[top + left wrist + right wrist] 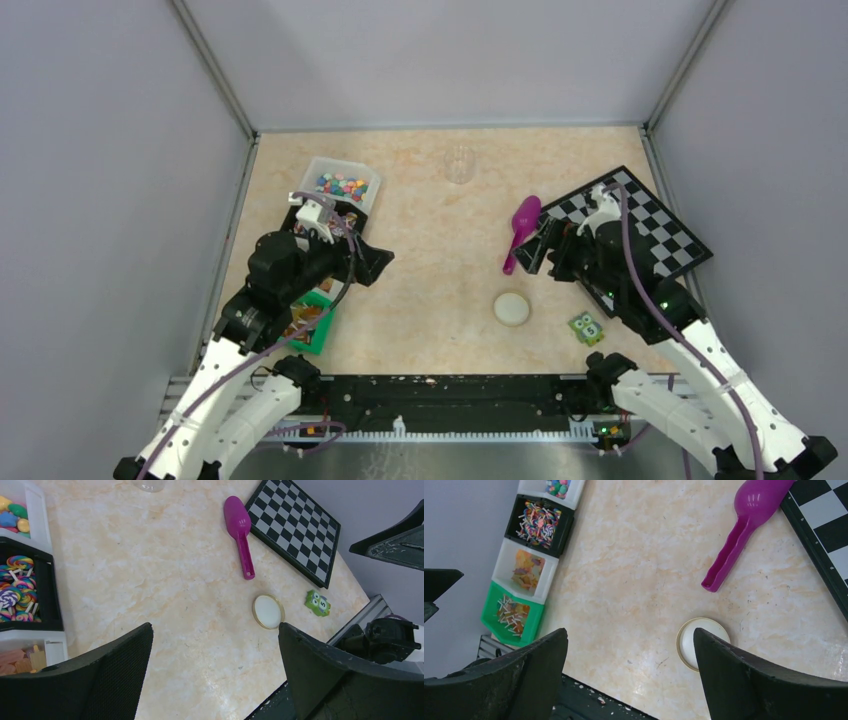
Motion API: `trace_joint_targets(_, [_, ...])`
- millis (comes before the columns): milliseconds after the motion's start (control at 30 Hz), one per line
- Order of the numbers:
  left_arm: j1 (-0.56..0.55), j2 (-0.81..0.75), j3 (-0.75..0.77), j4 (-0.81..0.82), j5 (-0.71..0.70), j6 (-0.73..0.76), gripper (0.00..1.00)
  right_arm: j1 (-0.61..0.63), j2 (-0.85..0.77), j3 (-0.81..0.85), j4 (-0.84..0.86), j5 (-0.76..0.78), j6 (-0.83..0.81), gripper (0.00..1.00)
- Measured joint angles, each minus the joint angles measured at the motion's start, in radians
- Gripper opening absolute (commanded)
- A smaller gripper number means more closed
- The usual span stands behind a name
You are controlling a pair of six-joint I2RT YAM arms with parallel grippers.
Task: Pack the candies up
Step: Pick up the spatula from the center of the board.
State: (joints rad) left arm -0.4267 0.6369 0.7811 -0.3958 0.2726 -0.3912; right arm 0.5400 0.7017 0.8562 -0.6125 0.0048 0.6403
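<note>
The candies [341, 185] are tiny multicoloured pieces in a white bin at the back left. They also show at the top left of the left wrist view [14, 512] and at the top of the right wrist view [558, 486]. The magenta scoop [522, 228] lies on the table beside the chessboard, seen also in the left wrist view [239, 527] and the right wrist view [749, 515]. My left gripper [375, 262] is open and empty, raised just to the right of the bins [215, 630]. My right gripper [530, 250] is open and empty, beside the scoop's handle [630, 632].
A row of bins runs down the left: black with lollipops [17, 592], white [526, 570], green [312, 320]. A cream lid [511, 308] and a green owl block [587, 327] lie at the front. A chessboard [640, 225] is at the right, a clear jar [459, 165] at the back.
</note>
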Motion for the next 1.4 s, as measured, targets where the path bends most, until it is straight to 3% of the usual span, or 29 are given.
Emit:
trace_joint_targets(367, [0.000, -0.045, -0.036, 0.041, -0.016, 0.032, 0.99, 0.000, -0.087, -0.028, 0.027, 0.095, 0.051, 0.93])
trace_joint_targets(633, [0.000, -0.097, -0.143, 0.058, -0.058, 0.061, 0.99, 0.000, -0.092, -0.113, 0.093, 0.203, 0.105, 0.81])
trace_joint_targets(733, [0.000, -0.097, -0.146, 0.055, -0.069, 0.076, 0.99, -0.001, 0.035, -0.122, 0.101, 0.260, 0.133, 0.68])
trace_joint_targets(967, [0.000, -0.100, -0.146, 0.052, -0.077, 0.080, 0.99, -0.001, 0.299, -0.173, 0.265, 0.280, 0.084, 0.56])
trace_joint_targets(1233, [0.000, -0.117, -0.146, 0.051, -0.071, 0.080, 0.99, -0.002, 0.667, -0.068, 0.333, 0.315, 0.010, 0.51])
trace_joint_targets(1400, [0.000, -0.120, -0.147, 0.051, -0.067, 0.080, 0.99, -0.001, 0.794, -0.023, 0.338, 0.336, -0.008, 0.49])
